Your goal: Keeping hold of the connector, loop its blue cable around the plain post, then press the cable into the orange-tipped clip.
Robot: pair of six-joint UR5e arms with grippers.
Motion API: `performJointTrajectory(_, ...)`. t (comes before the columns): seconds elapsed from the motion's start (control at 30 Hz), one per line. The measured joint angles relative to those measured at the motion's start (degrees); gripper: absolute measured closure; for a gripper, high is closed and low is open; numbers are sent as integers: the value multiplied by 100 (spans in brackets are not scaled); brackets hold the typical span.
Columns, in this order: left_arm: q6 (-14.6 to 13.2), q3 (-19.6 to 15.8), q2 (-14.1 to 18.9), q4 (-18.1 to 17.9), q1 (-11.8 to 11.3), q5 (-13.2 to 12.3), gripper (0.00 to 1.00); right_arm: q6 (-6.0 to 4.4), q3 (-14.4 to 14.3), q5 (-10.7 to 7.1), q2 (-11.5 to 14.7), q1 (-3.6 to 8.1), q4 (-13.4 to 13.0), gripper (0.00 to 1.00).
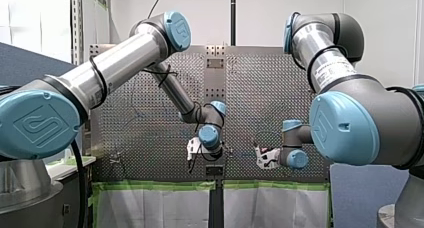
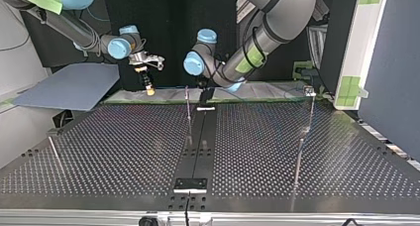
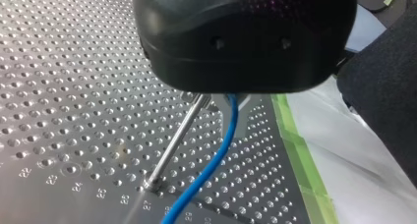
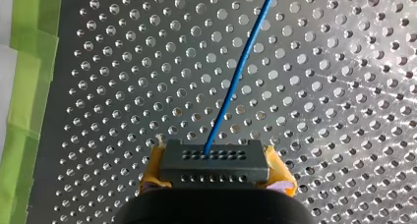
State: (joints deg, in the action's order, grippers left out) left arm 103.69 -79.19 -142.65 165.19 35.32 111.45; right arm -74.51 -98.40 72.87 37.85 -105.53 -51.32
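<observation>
In the right wrist view my right gripper [image 4: 216, 171] is shut, its yellow pads [image 4: 152, 172] clamping a black connector [image 4: 215, 160]. The blue cable [image 4: 241, 71] leaves the connector and runs ahead over the perforated plate. My left gripper [image 3: 228, 100] is shut on the blue cable [image 3: 206, 170], which hangs out from between its fingers. A plain metal post [image 3: 172, 145] stands right beside that cable, its top close to the fingers. From across the table, the left gripper [image 2: 205, 94] sits by this post [image 2: 188, 112], and the right gripper [image 2: 148, 84] is apart, to its left. I cannot make out an orange-tipped clip.
Green tape [image 3: 300, 165] and white sheeting border the plate's edge near both grippers. Other thin posts stand at the top view's right [image 2: 303, 137] and left [image 2: 54, 154]. A black strip [image 2: 203, 141] runs down the plate's middle. A grey-blue board [image 2: 69, 87] lies off the plate.
</observation>
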Motion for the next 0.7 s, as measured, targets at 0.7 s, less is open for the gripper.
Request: performJointTrajectory(0.7, 130, 43, -2, -47, -251, -301, 99, -116, 51, 8, 0, 19, 26, 100)
